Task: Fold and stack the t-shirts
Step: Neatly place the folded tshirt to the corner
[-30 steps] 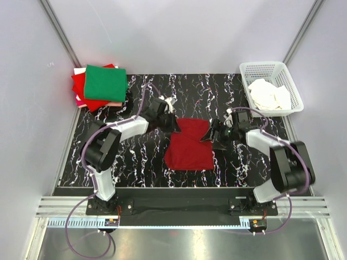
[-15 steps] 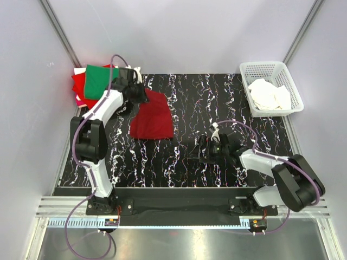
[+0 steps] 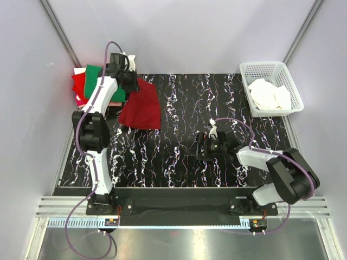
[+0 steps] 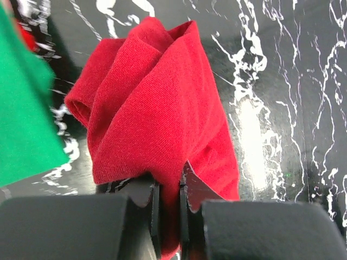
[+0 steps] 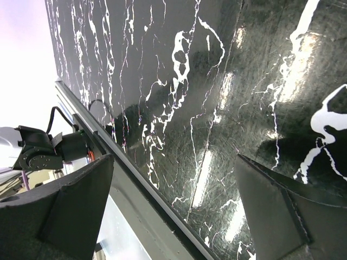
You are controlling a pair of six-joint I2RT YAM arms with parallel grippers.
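Item: crimson t-shirt (image 3: 142, 105), folded, soft fine-ribbed knit, bunched in rounded pleats; pinched at its far edge by the left gripper (image 3: 129, 80), jaws clamped on the cloth; long axis trailed from the pincer toward the near side of the marbled black table (image 3: 184, 97); the stack, topped by the flat green t-shirt (image 3: 97, 81), is set just left of the pincer; the left arm is judged nearer; right gripper (image 3: 202, 148) is spread wide, nothing held, well apart.
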